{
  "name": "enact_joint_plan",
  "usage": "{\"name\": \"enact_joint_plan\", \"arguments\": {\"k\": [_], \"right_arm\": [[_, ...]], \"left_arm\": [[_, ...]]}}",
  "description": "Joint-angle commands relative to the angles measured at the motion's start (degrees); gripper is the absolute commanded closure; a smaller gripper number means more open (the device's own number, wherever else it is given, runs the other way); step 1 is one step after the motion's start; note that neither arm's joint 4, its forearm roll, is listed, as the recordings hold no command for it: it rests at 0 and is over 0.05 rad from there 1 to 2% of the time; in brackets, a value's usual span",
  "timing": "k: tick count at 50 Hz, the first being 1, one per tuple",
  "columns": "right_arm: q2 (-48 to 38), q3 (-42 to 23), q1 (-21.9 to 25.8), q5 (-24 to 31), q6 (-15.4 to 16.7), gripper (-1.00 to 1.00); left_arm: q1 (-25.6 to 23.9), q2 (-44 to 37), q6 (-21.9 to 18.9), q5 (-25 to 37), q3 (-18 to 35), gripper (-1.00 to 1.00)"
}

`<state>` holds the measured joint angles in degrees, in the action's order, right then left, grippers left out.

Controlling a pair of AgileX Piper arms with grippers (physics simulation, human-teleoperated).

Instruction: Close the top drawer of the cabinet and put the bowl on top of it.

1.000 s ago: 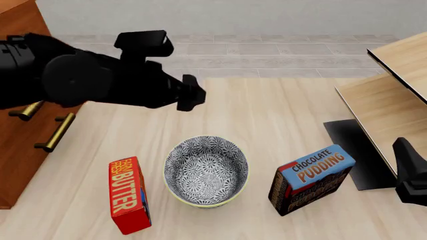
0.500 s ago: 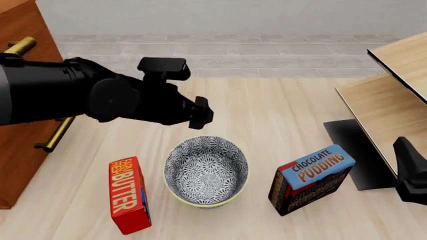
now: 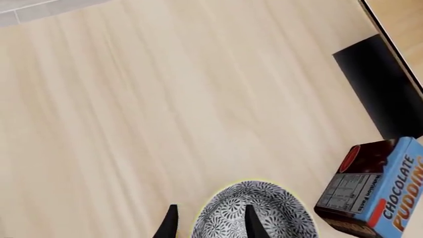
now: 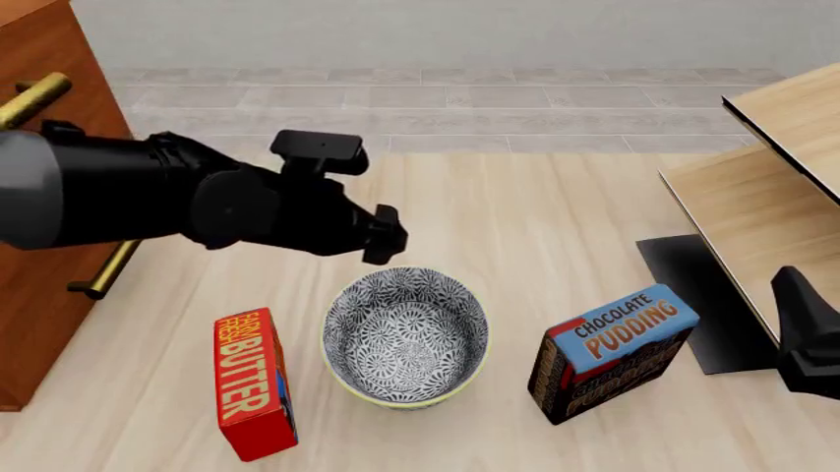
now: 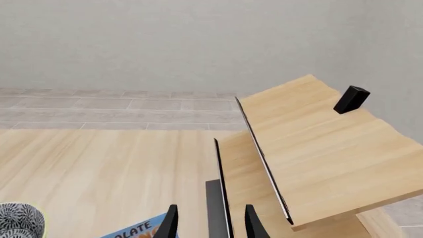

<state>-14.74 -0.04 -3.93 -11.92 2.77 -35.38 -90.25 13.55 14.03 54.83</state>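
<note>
The bowl (image 4: 407, 334) (image 3: 268, 218), grey-and-white floral with a pale rim, stands upright on the table between two boxes. My left gripper (image 4: 386, 239) (image 3: 210, 225) hovers just above the bowl's far rim and is open. In the left wrist view one finger lies over the bowl's inside and the other outside its rim. The reddish-brown cabinet (image 4: 53, 54) stands at the far left. The top drawer's brass handle (image 4: 31, 97) shows above my left arm, which hides most of the drawer front. My right gripper (image 4: 808, 339) (image 5: 210, 223) is open and empty at the right edge.
A red butter box (image 4: 254, 383) lies left of the bowl and a chocolate pudding box (image 4: 611, 352) (image 3: 380, 191) stands to its right. Pale wood furniture with a black edge (image 4: 768, 187) (image 5: 310, 144) fills the right side. A lower brass handle (image 4: 110, 264) shows under my left arm.
My left arm has swung right and down from the cabinet, bringing its gripper close over the bowl's far rim. The top brass handle has come into sight. The right arm is still.
</note>
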Motion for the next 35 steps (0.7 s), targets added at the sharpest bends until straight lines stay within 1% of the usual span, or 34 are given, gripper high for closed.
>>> {"name": "enact_joint_plan", "arguments": {"k": [1,17,35], "right_arm": [[-0.5,0.0,0.1,-0.4,0.1,-1.00],[-0.2,0.0,0.0,-0.2,0.2,-1.00],[0.5,0.0,-0.1,0.4,0.2,-1.00]], "left_arm": [[0.9,-0.5,-0.8,-0.8,-0.7,-1.00],[0.6,-2.3,0.1,-3.1,-3.6,-1.00],[0.5,-4.7,0.7,-5.1,-5.0,-1.00]]}}
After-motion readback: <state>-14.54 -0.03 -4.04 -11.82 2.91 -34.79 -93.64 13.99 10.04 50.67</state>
